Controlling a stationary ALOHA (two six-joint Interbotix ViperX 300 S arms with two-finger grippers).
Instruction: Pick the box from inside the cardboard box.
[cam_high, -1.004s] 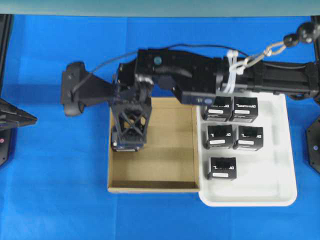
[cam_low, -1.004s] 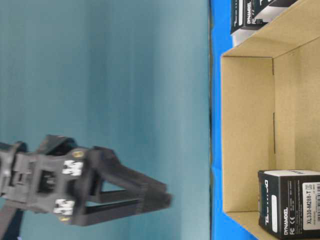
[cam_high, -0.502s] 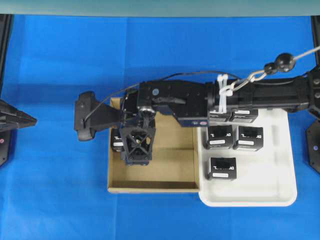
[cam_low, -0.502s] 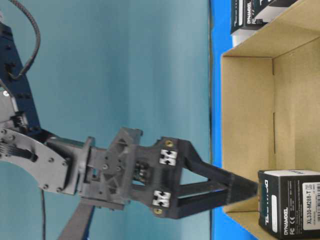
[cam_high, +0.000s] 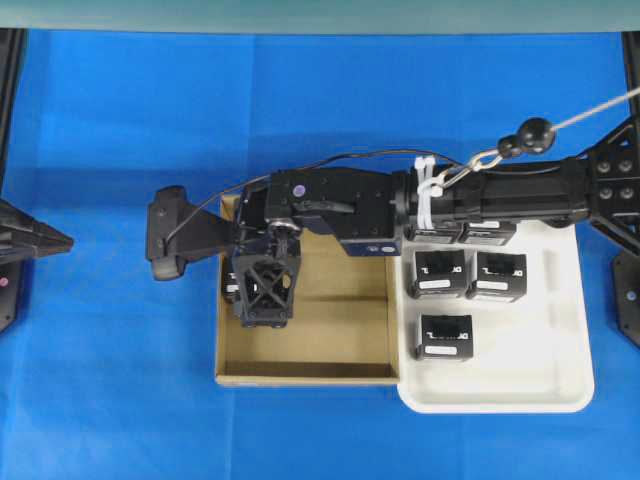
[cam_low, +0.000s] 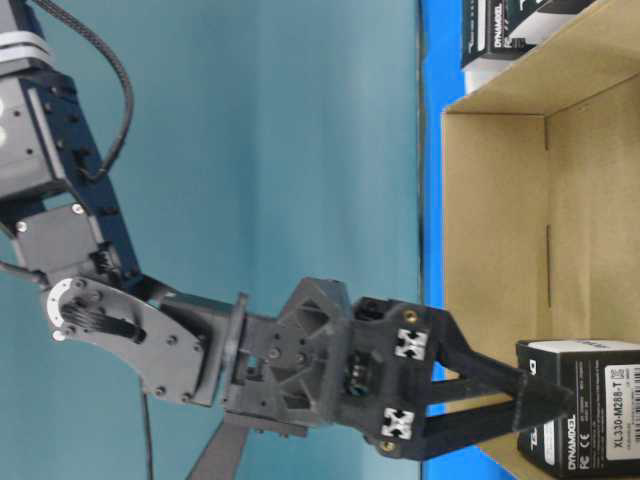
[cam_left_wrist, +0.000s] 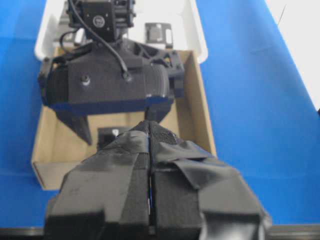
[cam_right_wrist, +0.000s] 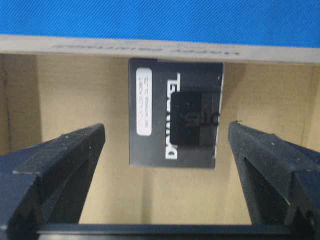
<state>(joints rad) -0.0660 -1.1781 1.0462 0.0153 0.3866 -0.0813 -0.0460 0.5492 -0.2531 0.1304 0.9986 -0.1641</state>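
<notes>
Overhead exterior view: your right arm reaches across from the right edge, over the white plastic tray (cam_high: 570, 395), and its right gripper (cam_high: 264, 312) hangs inside the cardboard box (cam_high: 330, 355) at the carton's left wall. The box (cam_high: 229, 288) shows only as a dark sliver beside that wall, mostly hidden under the gripper. Five other black boxes (cam_high: 446, 336) sit in the tray, the two at the back partly covered by the arm. The left gripper (cam_high: 40, 238) lies at the left edge above the blue table (cam_high: 120, 400), well apart from the carton.

Table-level exterior view (image turned sideways): the right gripper (cam_low: 530, 402) has one finger overlapping the box's (cam_low: 590, 420) near face; you cannot tell whether it touches. The box stands on the carton's floor against a wall.

Left wrist view: you see the left gripper's fingers (cam_left_wrist: 125, 175) pressed together with nothing between them, pointing toward the carton (cam_left_wrist: 197, 100) and the right arm's camera housing.

Right wrist view: the right gripper's fingers (cam_right_wrist: 60, 160) stand spread wide, one on each side of the box (cam_right_wrist: 175, 112), clear gaps on both sides. The box lies against the far carton wall, white label strip (cam_right_wrist: 144, 107) facing up.
</notes>
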